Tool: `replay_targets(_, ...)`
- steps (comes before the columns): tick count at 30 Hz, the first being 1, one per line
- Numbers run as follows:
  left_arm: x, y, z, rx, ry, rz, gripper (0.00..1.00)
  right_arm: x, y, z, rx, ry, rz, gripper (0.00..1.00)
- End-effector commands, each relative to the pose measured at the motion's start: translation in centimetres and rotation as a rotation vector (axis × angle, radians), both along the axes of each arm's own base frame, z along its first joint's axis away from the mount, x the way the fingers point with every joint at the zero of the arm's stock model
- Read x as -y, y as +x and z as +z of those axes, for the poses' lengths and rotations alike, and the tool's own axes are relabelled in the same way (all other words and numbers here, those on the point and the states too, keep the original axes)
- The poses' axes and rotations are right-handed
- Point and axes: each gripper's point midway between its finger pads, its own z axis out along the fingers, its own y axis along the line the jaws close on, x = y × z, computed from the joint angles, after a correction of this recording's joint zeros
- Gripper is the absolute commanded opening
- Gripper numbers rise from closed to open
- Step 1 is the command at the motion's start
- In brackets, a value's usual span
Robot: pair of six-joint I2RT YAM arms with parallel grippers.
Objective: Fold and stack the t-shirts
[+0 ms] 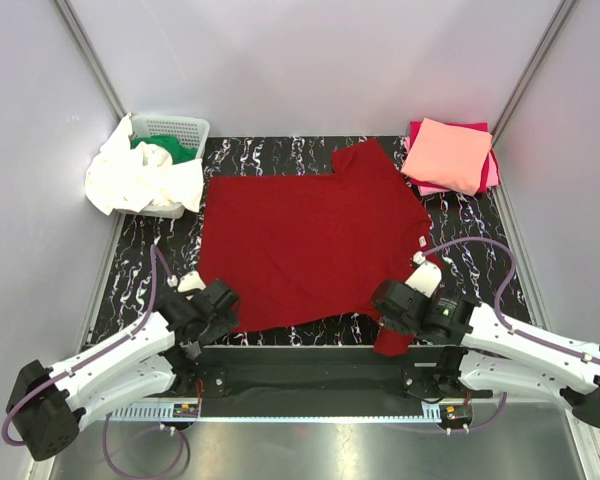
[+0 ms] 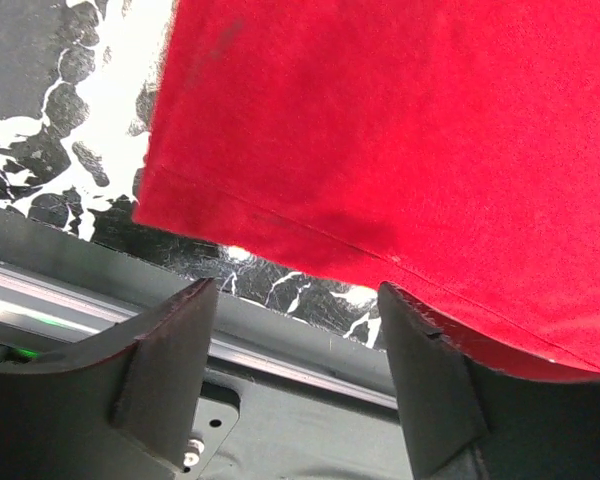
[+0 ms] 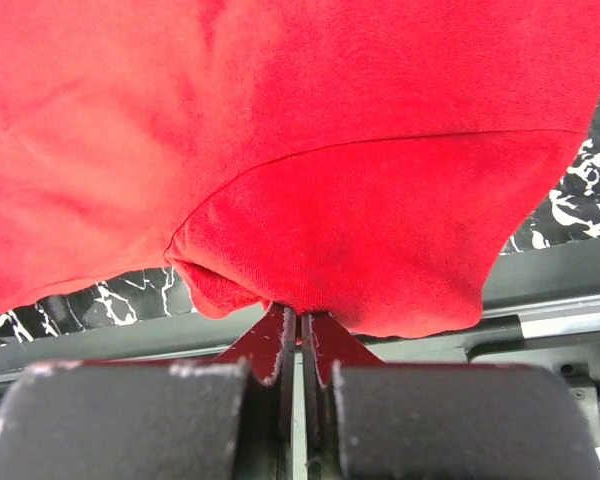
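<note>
Black white-veined tabletop [image 1: 470, 250] carries the soft dark red cloth t-shirt [image 1: 310, 240], spread flat. My left gripper [image 2: 295, 310] gapes, with the shirt's near hem just ahead. My right gripper [image 3: 300, 335] pinches the near sleeve. Far right, a folded salmon pink t-shirt [image 1: 448, 155] tops the magenta t-shirt [image 1: 475, 127].

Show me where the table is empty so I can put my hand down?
Bare mat: the far strip between the basket and the pink stack; the left strip between the dark red shirt and the wall; the right patch nearer than the stack. A cable crosses each side patch. The middle is crowded: the shirt covers it.
</note>
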Motion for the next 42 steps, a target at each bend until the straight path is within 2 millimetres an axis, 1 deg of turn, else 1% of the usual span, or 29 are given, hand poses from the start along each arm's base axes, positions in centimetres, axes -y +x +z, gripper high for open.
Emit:
replay_targets(1,-0.4,0.9,-0.4,0.040,0.030,0.037,0.68,1.5,0.7,1.6,0.063,-0.016,-0.039,0.00)
replay_targets(2,-0.3,1.1,-0.7,0.038,0.039,0.029,0.66,1.7,0.6,1.6,0.064,-0.017,-0.040,0.00)
replay_targets(5,-0.6,1.4,-1.8,0.023,0.087,0.020,0.55,1.9,0.5,1.8,0.068,-0.008,-0.045,0.00)
replay_targets(6,-0.9,1.7,-1.7,0.034,0.113,0.022,0.46,2.0,0.5,1.7,0.069,-0.009,-0.045,0.00)
replay_targets(9,-1.2,2.0,-1.7,0.032,0.150,0.015,0.36,2.2,0.3,1.6,0.060,-0.017,-0.047,0.00)
replay_targets(12,-1.2,2.2,-1.7,0.034,0.162,0.008,0.31,2.3,0.2,1.6,0.057,-0.017,-0.048,0.00)
replay_targets(13,-1.3,2.2,-1.6,0.035,0.165,0.006,0.25,2.2,0.2,1.6,0.056,-0.014,-0.046,0.00)
replay_targets(15,-1.5,2.3,-1.6,0.042,0.176,0.005,0.17,2.1,0.2,1.5,0.055,-0.014,-0.045,0.00)
replay_targets(16,-1.5,2.3,-1.7,0.043,0.176,0.003,0.03,2.1,0.2,1.5,0.053,-0.015,-0.043,0.00)
replay_targets(17,-1.3,2.4,-1.6,0.047,0.171,-0.014,0.00,2.1,0.2,1.6,0.054,-0.016,-0.043,0.00)
replay_targets(20,-0.8,2.4,-0.7,0.057,0.131,-0.033,0.00,2.0,0.2,1.8,0.049,-0.021,-0.033,0.00)
replay_targets(21,-0.2,2.5,0.0,0.064,0.101,-0.043,0.00,2.0,0.2,1.9,0.047,-0.025,-0.032,0.00)
replay_targets(24,0.7,2.5,1.6,0.081,0.054,-0.106,0.00,0.5,0.1,2.5,0.042,-0.004,0.060,0.00)
replay_targets(25,0.9,2.8,2.7,0.085,0.053,-0.114,0.00,-0.7,0.1,2.7,0.032,0.016,0.098,0.00)
replay_targets(26,1.0,2.9,3.2,0.084,0.060,-0.134,0.00,-1.4,0.3,3.7,0.043,0.020,0.132,0.00)
replay_targets(27,1.2,3.0,3.7,0.079,0.062,-0.148,0.00,-1.7,0.6,4.1,0.043,0.012,0.144,0.00)
replay_targets(28,1.6,3.7,5.2,0.097,0.052,-0.150,0.00,-2.2,0.8,4.2,0.038,-0.012,0.158,0.00)
replay_targets(29,1.4,3.7,5.6,0.082,0.075,-0.176,0.00,-2.8,1.3,5.3,0.056,-0.015,0.188,0.00)
replay_targets(30,1.9,4.4,7.1,0.111,0.061,-0.188,0.00,-2.9,1.8,5.5,0.054,-0.027,0.196,0.00)
replay_targets(31,1.8,4.9,7.8,0.120,0.061,-0.189,0.00,-3.5,2.1,5.3,0.031,-0.040,0.214,0.00)
replay_targets(32,1.6,5.2,8.3,0.122,0.079,-0.215,0.00,-3.9,2.6,5.6,0.030,-0.055,0.256,0.00)
replay_targets(33,1.7,5.9,9.4,0.142,0.077,-0.220,0.00,-4.0,2.9,5.4,0.013,-0.064,0.273,0.00)
replay_targets(35,0.8,6.8,9.7,0.124,0.119,-0.232,0.00,-4.5,4.1,4.8,-0.035,-0.061,0.328,0.00)
replay_targets(36,0.9,7.4,10.3,0.126,0.110,-0.239,0.00,-4.6,4.6,4.8,-0.045,-0.059,0.339,0.00)
replay_targets(37,0.5,8.0,10.4,0.119,0.113,-0.227,0.00,-4.6,5.3,4.1,-0.079,-0.064,0.342,0.00)
replay_targets(39,0.5,9.0,10.2,0.106,0.120,-0.255,0.00,-4.7,6.7,4.6,-0.075,-0.093,0.375,0.00)
replay_targets(40,0.1,10.1,10.1,0.101,0.121,-0.232,0.00,-4.7,7.1,3.9,-0.107,-0.126,0.381,0.00)
replay_targets(41,-0.1,10.5,10.0,0.092,0.128,-0.249,0.00,-4.6,8.3,4.6,-0.093,-0.135,0.385,0.00)
replay_targets(42,-0.1,11.1,10.1,0.091,0.120,-0.250,0.00,-4.6,8.8,4.5,-0.100,-0.148,0.391,0.00)
